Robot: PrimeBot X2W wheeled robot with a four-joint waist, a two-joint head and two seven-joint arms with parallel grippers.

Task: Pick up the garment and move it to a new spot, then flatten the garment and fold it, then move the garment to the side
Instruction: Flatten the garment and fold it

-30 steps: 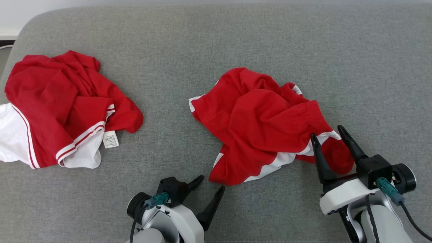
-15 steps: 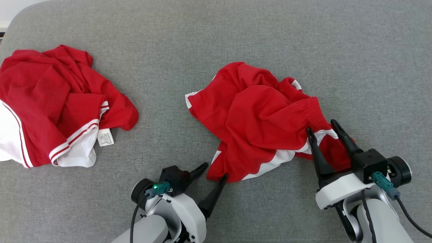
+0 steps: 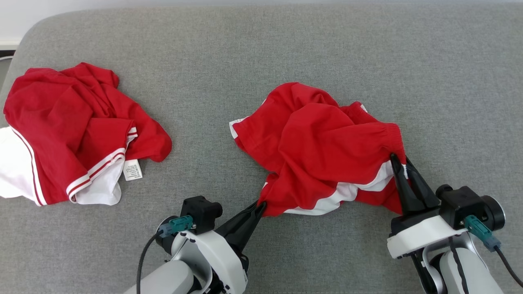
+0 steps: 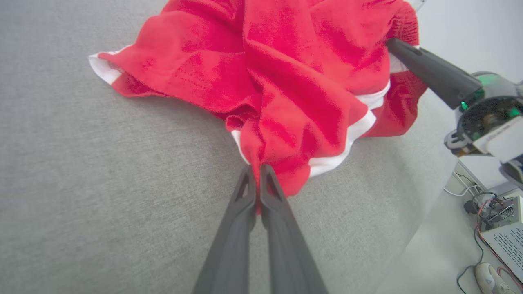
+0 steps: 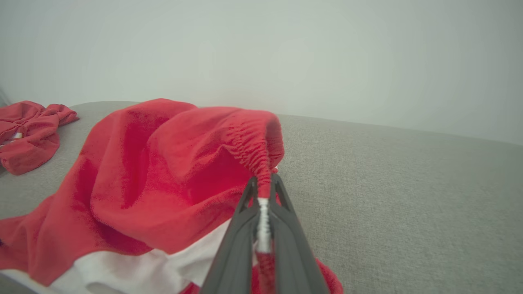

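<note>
The garment (image 3: 322, 151), a crumpled pair of red shorts with white trim, lies near the middle of the grey cushion (image 3: 286, 45), closer to its near edge than its far one. The left gripper (image 3: 260, 205) is pinched tight on the garment's nearest red corner. The right gripper (image 3: 399, 162) is clamped on the gathered elastic waistband at the garment's right end, with a white strip of fabric showing between its fingers. The step in hand looks like the pick-up before the move to a new spot. To do it well, both arms should probably rise together at the same pace, so neither pinch takes all the weight and slips. Drawing the two grips gently apart during the lift would let the cloth hang open rather than bunch, which should ease flattening later. The carry should steer away from the cushion's left edge, where a second red-and-white garment (image 3: 73, 126) lies with its care label (image 3: 133, 170) showing. Counted: two garments, two grippers, one label.
</note>
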